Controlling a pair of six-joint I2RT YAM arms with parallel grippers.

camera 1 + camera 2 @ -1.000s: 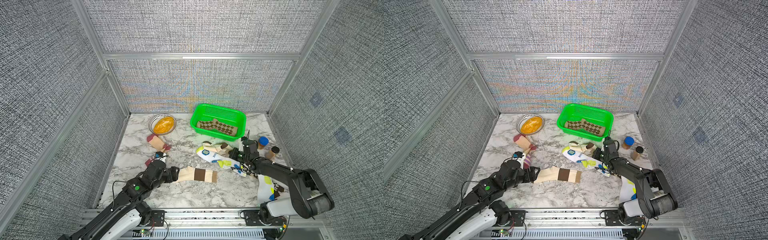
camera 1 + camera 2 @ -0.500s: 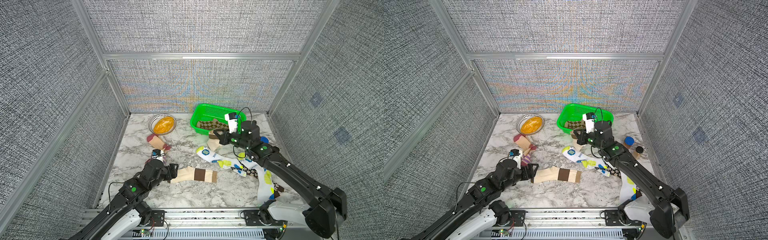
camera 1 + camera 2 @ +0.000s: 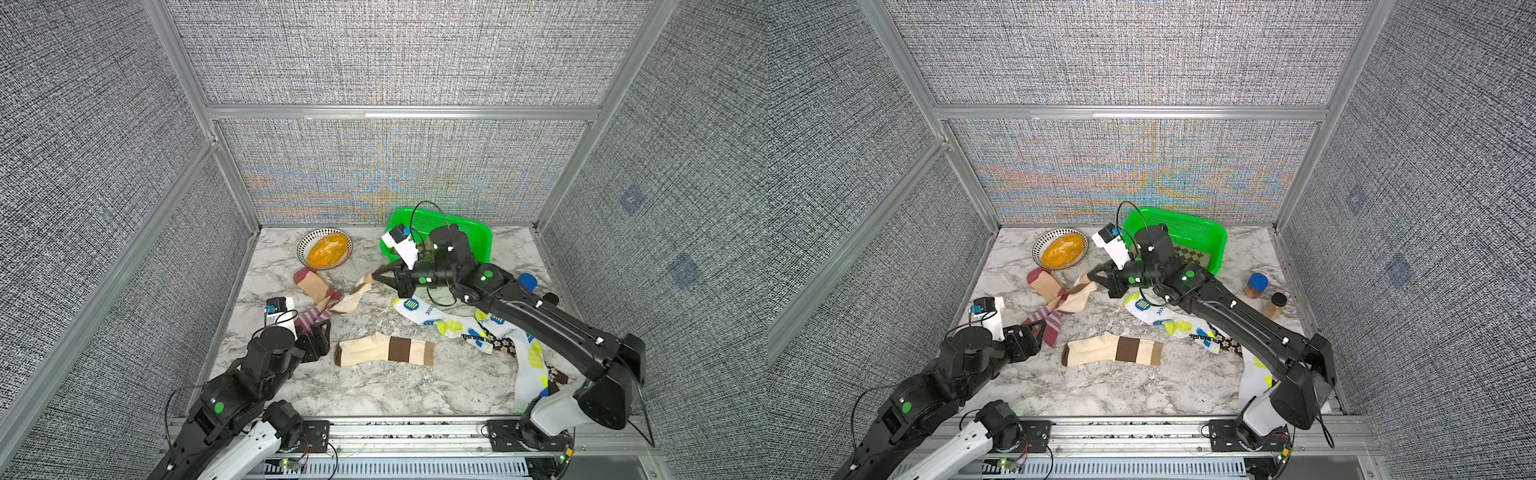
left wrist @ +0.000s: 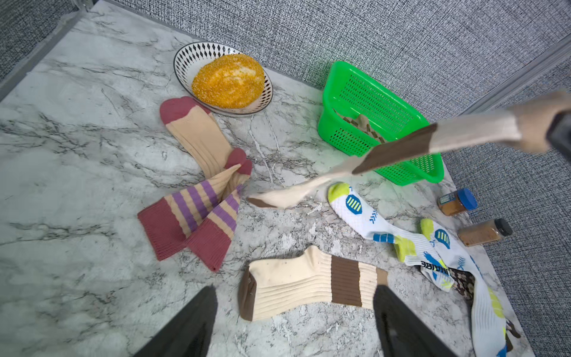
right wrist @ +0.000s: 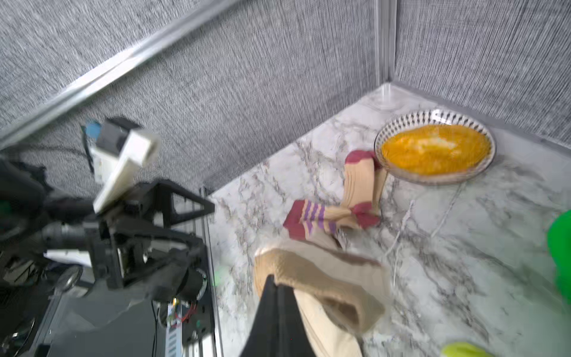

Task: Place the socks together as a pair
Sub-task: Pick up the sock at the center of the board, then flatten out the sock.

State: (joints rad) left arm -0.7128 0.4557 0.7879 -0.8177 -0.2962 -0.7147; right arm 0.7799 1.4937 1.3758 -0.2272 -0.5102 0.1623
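I am looking down on a marble table (image 3: 395, 390) inside a grey-walled cell. The right gripper (image 3: 374, 276) is reaching out over the table in front of the green basket (image 3: 478, 239), its jaws pinching together on the tan cuff of the held cream sock (image 3: 353, 297). That sock is hanging slantwise from the grip, brown band in the middle. Its brown toe is reaching down to the table just beside the striped socks (image 3: 316, 299), a maroon-and-peach pair lying crossed with purple stripes. The wrist views are showing this sock blurred.

The left gripper (image 4: 293, 290) is hovering well above the table's front left, its jaws standing wide apart and gripping nothing. The matching cream sock (image 3: 384, 350) is lying flat on the marble directly in front of it, brown toe towards the gripper, well apart from its hanging partner.

Two white socks with lime spots (image 3: 440, 320) are sprawling under the right arm. A brown daisy-print sock (image 3: 503, 344) is peeking out between them. Tan argyle socks (image 3: 1192, 253) are lying inside the basket. A patterned bowl (image 3: 305, 243) holding a golden bread loaf is sitting at the back, touching the toe of one striped sock. Two small jars (image 3: 1256, 284) are standing near the right wall.
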